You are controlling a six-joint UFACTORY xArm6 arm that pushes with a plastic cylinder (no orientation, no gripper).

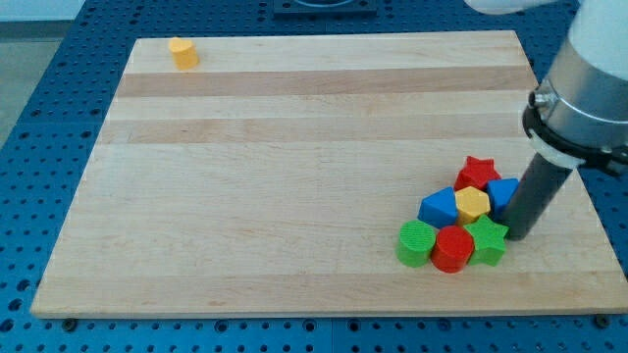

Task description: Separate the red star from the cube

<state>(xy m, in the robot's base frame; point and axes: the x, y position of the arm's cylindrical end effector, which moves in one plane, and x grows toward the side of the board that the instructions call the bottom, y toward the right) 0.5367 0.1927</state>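
Wooden board (294, 147) sat on a blue perforated table (39, 118); most blocks were bunched near the view's bottom right; red star (478, 172) was at the top of the cluster, touching the blue cube (503, 194) just below and to its right; yellow hexagon block (472, 203) lay in the middle, touching a blue block (439, 207) on its left, shape unclear; along the bottom ran a green cylinder (416, 242), red cylinder (452, 248) and green star (488, 239), all touching; my tip (517, 235) stood at the cluster's right edge, against the blue cube and just right of the green star; no claw existed on this rod, so no open or pinched state to tell; a lone yellow block (183, 52) sat well apart at the view's top left.
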